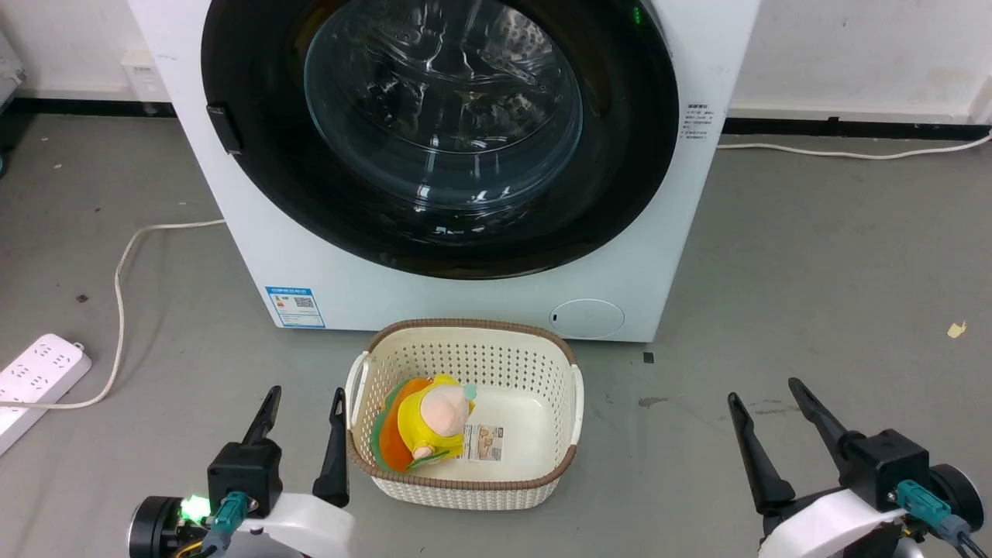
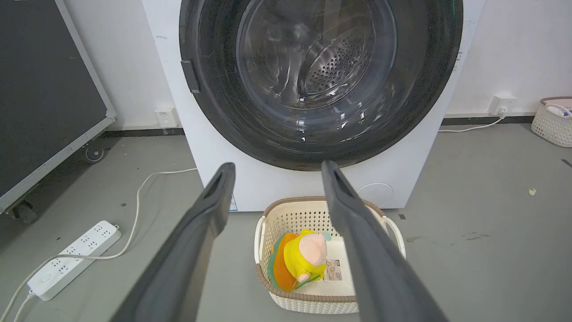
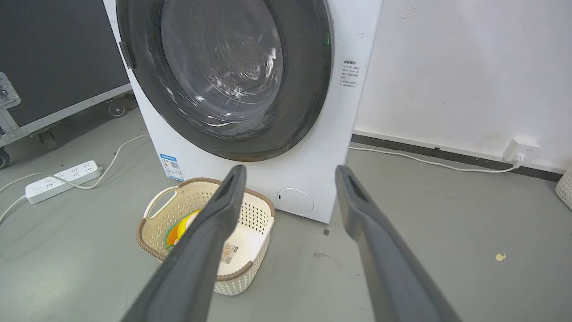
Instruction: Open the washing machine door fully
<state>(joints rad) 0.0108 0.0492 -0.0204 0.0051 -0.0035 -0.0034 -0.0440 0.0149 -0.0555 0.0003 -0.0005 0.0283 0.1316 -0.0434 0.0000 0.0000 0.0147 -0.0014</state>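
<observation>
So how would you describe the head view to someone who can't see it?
A white washing machine with its round black door shut stands on a grey floor, a cream basket holding a yellow plush toy just in front. The left gripper and right gripper sit low at either side, open and holding nothing.

Top of the washing machine door (image 1: pixel 442 132) beyond every view's upper edge

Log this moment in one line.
door: shut | left pincer: open, empty | right pincer: open, empty | basket: before washer
</observation>
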